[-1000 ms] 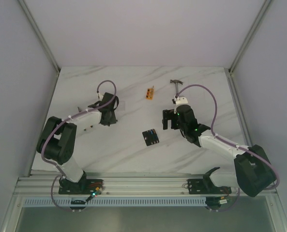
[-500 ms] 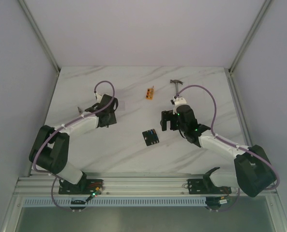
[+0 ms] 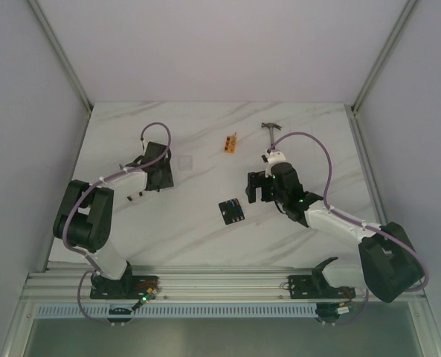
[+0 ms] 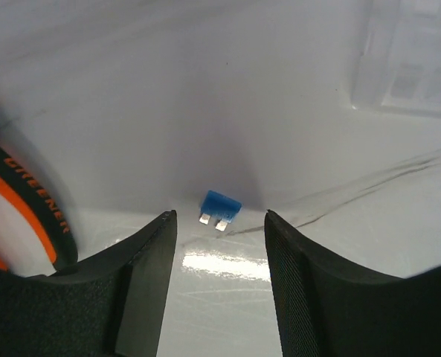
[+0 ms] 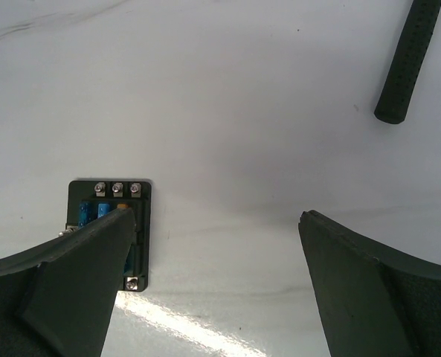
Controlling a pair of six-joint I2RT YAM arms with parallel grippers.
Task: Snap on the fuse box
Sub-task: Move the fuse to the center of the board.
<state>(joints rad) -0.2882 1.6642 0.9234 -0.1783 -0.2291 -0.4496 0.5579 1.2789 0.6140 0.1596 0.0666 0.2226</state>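
Note:
The fuse box (image 3: 232,211) is a small black square box with blue fuses on top, lying flat near the table's middle. In the right wrist view the fuse box (image 5: 114,216) sits partly behind my left finger. My right gripper (image 3: 259,190) is open and empty, just right of and beyond the box; it also shows in the right wrist view (image 5: 216,230). My left gripper (image 3: 158,175) is open and empty over the left part of the table. In the left wrist view the left gripper (image 4: 220,245) has a loose blue fuse (image 4: 220,209) just ahead of its fingertips.
A clear plastic cover (image 4: 410,63) lies at the upper right of the left wrist view, faint in the top view (image 3: 184,160). An orange-and-black tool handle (image 4: 23,208) lies left of the left fingers. A hammer (image 3: 271,132) and a small orange block (image 3: 230,142) lie farther back.
My left arm has swung its gripper to the left and a little farther back. The right arm has hardly moved. The fuse box has not moved.

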